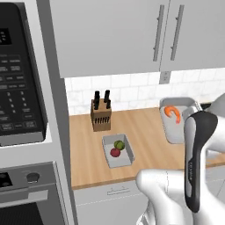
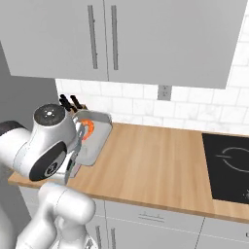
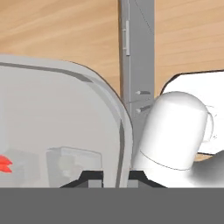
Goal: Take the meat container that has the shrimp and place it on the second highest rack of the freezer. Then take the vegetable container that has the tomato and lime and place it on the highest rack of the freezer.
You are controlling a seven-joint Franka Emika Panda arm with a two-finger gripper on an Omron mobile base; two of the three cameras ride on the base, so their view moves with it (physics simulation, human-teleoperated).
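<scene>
My gripper (image 3: 110, 177) is pinched shut on the rim of the meat container (image 1: 186, 105), raised above the wooden counter (image 2: 155, 160); the shrimp (image 1: 173, 113) lies inside. The vegetable container (image 1: 117, 151) with tomato (image 1: 115, 152) and lime (image 1: 119, 144) sits beside the knife block (image 1: 101, 115), below white tile and grey cabinets (image 2: 146, 39). Oven panel lettering (image 1: 13, 88) is unreadable.

Meat container (image 1: 176, 127) part hidden behind arm, shrimp (image 3: 4, 162) cut off by edge

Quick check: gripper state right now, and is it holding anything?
Gripper: closed, fingers clamped on the rim of the shrimp container, which looks lifted off the counter.
</scene>
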